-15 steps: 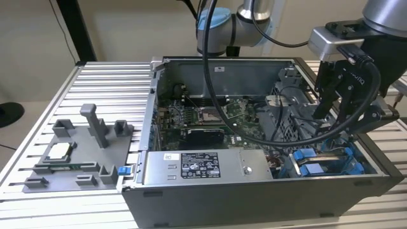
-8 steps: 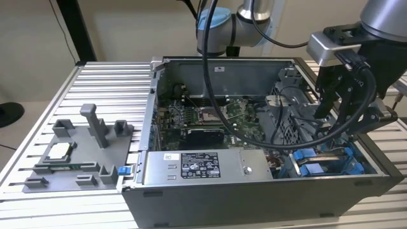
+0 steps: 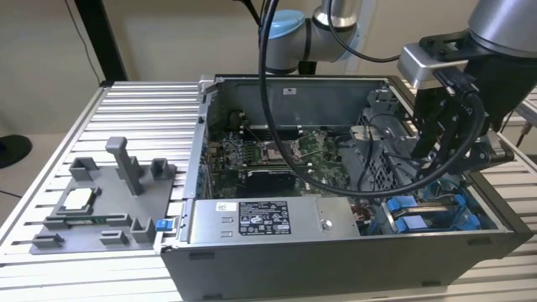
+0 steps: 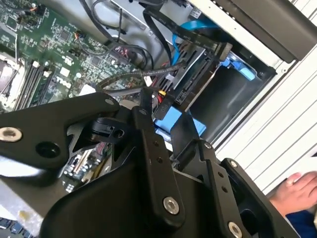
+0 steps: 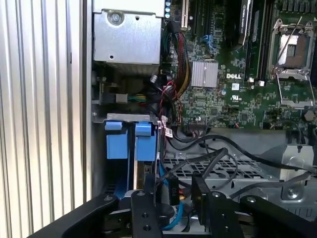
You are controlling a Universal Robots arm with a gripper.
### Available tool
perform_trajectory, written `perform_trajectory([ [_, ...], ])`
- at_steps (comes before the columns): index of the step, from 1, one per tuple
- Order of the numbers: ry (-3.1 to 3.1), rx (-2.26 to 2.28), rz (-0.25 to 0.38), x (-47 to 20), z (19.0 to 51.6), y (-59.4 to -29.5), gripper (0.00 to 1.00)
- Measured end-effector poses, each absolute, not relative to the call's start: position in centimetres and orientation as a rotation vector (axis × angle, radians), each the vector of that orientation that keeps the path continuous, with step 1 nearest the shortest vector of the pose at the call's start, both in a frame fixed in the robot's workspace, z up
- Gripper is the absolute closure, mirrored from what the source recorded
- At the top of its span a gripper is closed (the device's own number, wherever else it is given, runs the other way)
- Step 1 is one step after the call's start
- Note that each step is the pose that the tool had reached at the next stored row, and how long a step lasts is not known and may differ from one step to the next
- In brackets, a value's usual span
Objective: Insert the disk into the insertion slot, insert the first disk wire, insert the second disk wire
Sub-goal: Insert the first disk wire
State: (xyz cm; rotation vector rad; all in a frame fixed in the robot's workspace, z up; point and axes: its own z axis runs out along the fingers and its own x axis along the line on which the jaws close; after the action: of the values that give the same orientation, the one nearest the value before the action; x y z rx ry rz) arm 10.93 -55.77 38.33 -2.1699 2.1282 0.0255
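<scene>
The insertion slot [image 3: 449, 211] is the drive bay at the near corner of the open computer case, on the exterior view's right. Two blue carrier ends [image 5: 146, 143] stand side by side in it, and the disk [image 5: 142, 174] sits edge-on behind one of them. My gripper [image 3: 429, 179] reaches down into the case just above this bay. In both wrist views its black frame is at the bay, with a black wire connector [image 5: 171, 191] at the gripper [image 5: 173, 201]. A connector with red and yellow leads [image 4: 159, 101] lies right at the gripper [image 4: 163, 113], above the blue carrier [image 4: 174, 123].
Black cables [image 5: 218, 148] loop over the perforated drive cage [image 5: 223, 171] and the motherboard [image 3: 277, 157]. A grey box with a sticker [image 3: 251, 220] lies along the case's front. A grey fixture [image 3: 100, 201] stands on the slatted table. A person's hand [image 4: 297, 188] rests outside the case.
</scene>
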Motion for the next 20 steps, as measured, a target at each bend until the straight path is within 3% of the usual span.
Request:
perform_trajectory([
  [10, 2.114, -2.176, 0.029, 11.13, 38.07, -56.12, 0.00],
  [11, 2.113, -2.176, 0.030, 11.13, 38.05, -56.13, 1.00],
  [20, 2.098, -2.163, 0.053, 11.15, 37.84, -56.14, 1.00],
])
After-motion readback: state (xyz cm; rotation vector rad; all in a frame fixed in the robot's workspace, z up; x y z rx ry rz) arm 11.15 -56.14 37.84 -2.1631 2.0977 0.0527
